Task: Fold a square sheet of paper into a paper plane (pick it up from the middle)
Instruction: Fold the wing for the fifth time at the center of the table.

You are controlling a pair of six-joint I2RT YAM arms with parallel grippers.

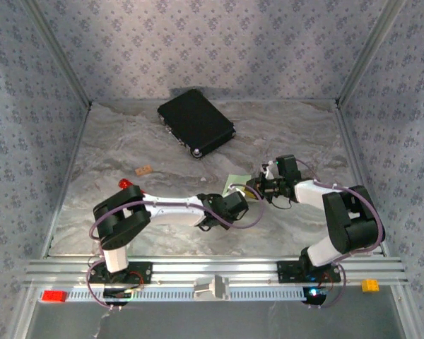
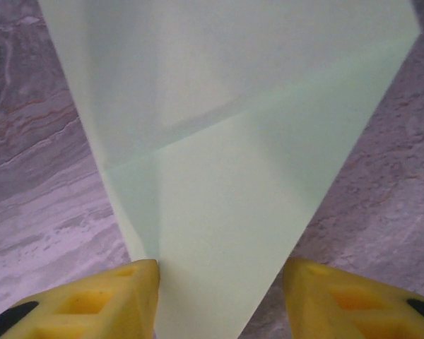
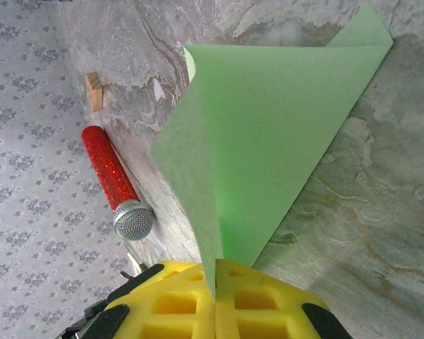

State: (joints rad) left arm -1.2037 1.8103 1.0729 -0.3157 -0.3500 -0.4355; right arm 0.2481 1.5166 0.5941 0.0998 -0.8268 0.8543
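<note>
The thin light-green square sheet of paper (image 2: 219,176) is part-folded, by my reading at an early-to-middle stage. The left wrist view shows a slanted crease across it and an overlapping flap, the whole tapering to a narrow end. The right wrist view shows one layer lifted and curling up to a pointed corner. It is not a narrow dart with a centre crease, so I judge that sharpening the nose folds and making the wings are left to do.

The right gripper (image 3: 215,296) has its yellow fingers pressed together on the sheet's edge, and the paper rises straight out from between them. The left gripper (image 2: 219,304) stands with its yellow fingers (image 2: 120,296) apart. The sheet's narrow end lies between them, touching the one on the left of that view and stopping short of the other, with the grey marbled table (image 2: 28,176) beneath. From above, the sheet sits just ahead of both grippers. Beside the left arm, well apart from the paper, lies a red glitter-handled microphone with a grey mesh head (image 3: 116,187)
</note>
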